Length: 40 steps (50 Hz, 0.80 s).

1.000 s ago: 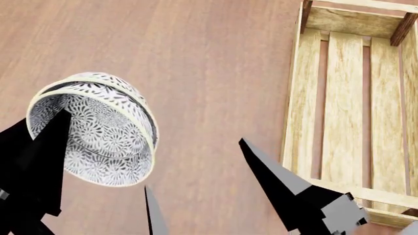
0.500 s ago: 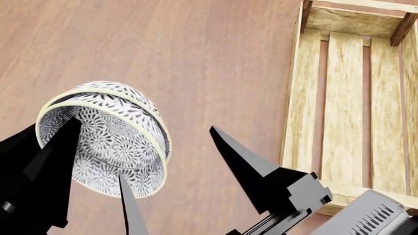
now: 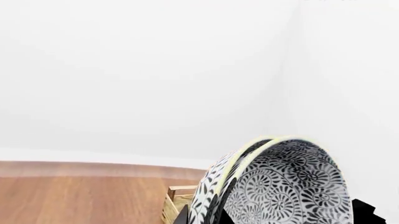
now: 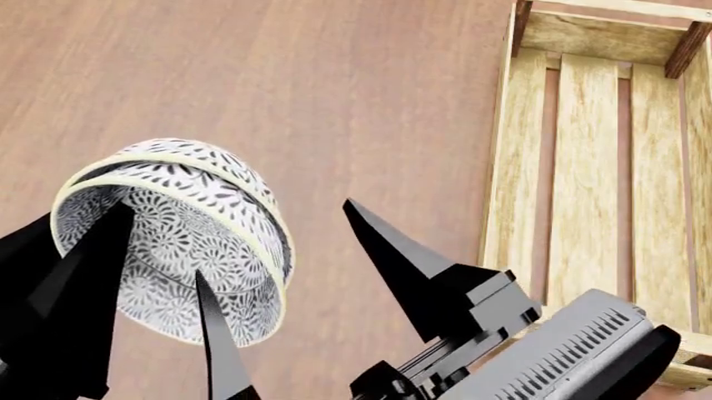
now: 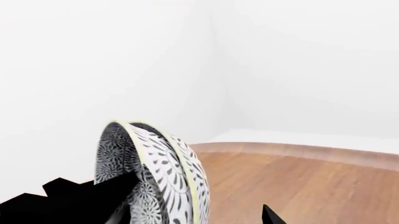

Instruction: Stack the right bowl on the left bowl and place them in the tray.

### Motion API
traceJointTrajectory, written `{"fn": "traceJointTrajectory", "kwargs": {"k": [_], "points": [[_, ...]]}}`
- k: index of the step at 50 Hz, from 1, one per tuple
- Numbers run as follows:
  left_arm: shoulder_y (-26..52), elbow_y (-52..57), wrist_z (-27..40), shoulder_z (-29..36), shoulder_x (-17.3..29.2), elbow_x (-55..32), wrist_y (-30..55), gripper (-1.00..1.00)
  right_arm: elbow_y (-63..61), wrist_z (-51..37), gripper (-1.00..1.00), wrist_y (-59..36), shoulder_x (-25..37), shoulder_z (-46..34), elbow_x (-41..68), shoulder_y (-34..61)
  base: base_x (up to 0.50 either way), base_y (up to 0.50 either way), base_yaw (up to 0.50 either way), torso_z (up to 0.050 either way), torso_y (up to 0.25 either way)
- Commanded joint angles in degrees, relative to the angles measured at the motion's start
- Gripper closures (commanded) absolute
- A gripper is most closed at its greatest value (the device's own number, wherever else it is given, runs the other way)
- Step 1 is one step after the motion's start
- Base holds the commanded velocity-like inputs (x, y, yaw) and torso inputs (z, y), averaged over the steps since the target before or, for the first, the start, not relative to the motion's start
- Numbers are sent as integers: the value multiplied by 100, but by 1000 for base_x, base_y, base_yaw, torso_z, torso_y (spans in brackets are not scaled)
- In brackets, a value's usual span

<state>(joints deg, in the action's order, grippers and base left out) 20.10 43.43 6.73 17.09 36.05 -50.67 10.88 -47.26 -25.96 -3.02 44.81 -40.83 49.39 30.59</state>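
Bowls (image 4: 178, 242) nested, tilted, rim pinched in my left claw (image 4: 133, 275); right claw (image 4: 283, 275) wide, empty. Glazed, slippery, fragile; I'd grip rim firmly, well short of tray (image 4: 501, 167).

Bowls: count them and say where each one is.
2. The inner bowl sits nested in the outer bowl, both tilted and held above the table by the left tool, left of the tray.

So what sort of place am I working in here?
Probably a bare simulated test room, not a real kitchen: a plain wooden table, blank white walls, and only the stacked bowls and slatted tray in view.
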Motion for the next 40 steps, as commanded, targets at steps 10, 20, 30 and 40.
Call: {"fn": "traceJointTrajectory", "kwargs": {"k": [10, 20, 30, 40], "points": [[53, 116, 1, -60, 11, -101, -39, 100, 88, 8, 100, -83, -132, -75, 23, 95, 0, 0, 0, 0, 0], [58, 100, 8, -31, -6, -95, -40, 100, 81, -1, 100, -34, -104, -61, 0, 43, 0, 0, 0, 0, 1], [71, 34, 43, -61, -17, -150, -57, 100, 70, -10, 100, -30, -110, -67, -8, 41, 0, 0, 0, 1, 1], [68, 51, 33, -51, 33, -241, -31, -100, 92, -38, 100, 11, -126, -21, 83, 58, 0, 0, 0, 0, 0]]}}
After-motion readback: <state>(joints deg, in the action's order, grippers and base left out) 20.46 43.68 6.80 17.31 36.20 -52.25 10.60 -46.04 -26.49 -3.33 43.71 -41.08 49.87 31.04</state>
